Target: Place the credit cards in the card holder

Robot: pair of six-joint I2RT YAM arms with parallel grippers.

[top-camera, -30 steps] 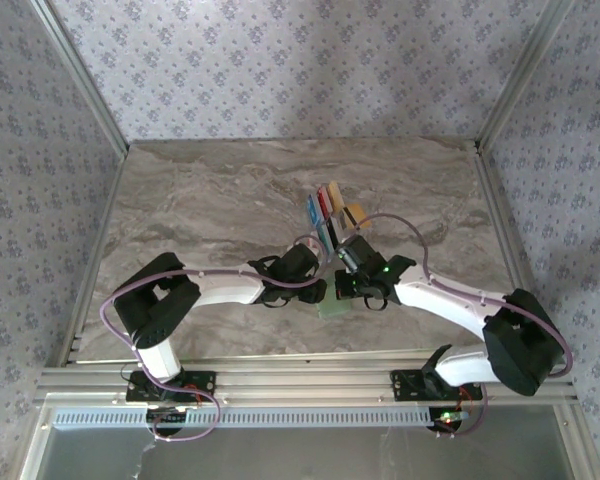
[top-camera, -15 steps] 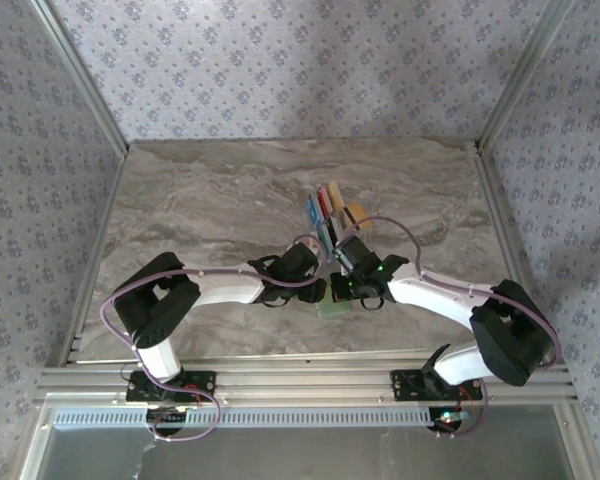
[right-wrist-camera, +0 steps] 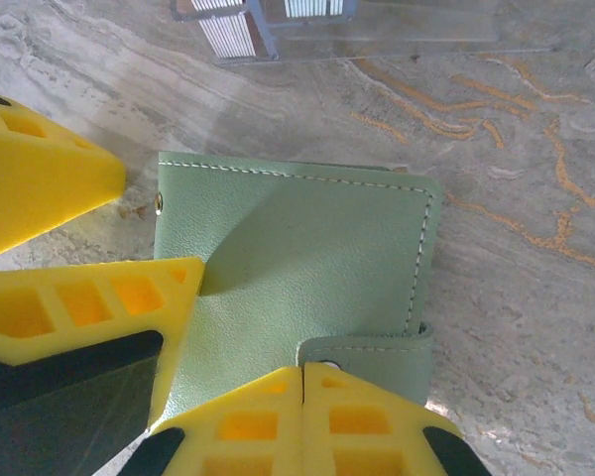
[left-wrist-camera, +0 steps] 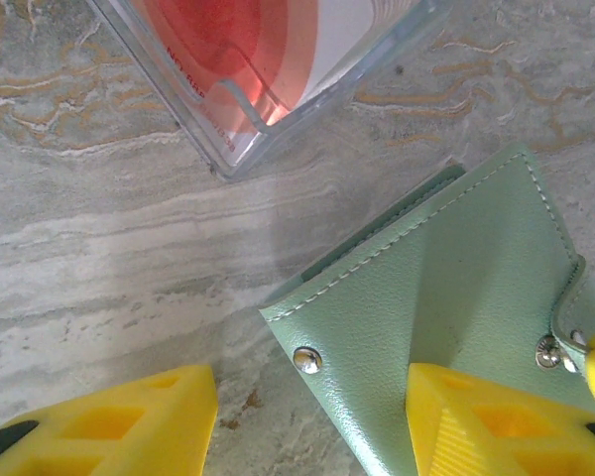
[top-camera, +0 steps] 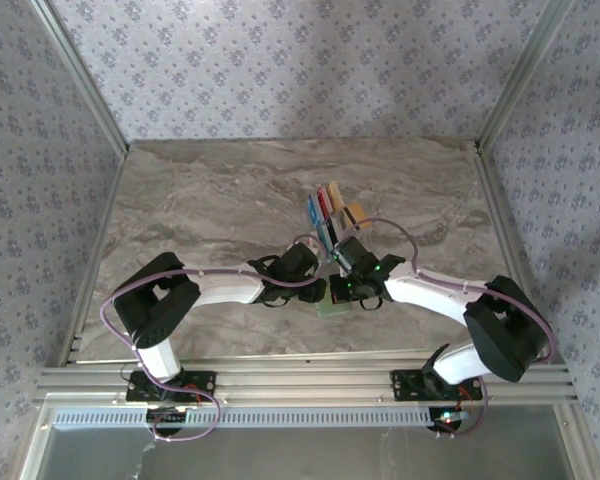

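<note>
Our half-spread left fingers (left-wrist-camera: 476, 421) pin the pale sage-green leather card holder (right-wrist-camera: 307, 248) at the worktop's (right-wrist-camera: 535, 149) near centre. Our right fingers (right-wrist-camera: 367, 421), closed together, sit at its snap strap (right-wrist-camera: 377, 347). Pinned weakly, the holder could skid.

Grey marble-look tabletop (top-camera: 230, 200) with tan veins, boxed in on three sides by pale lilac wallpaper (top-camera: 280, 70) with a little floral print. Aluminium posts (top-camera: 80, 75) in the corners, slotted rail (top-camera: 310, 380) along the near edge. Light's soft and even.
</note>
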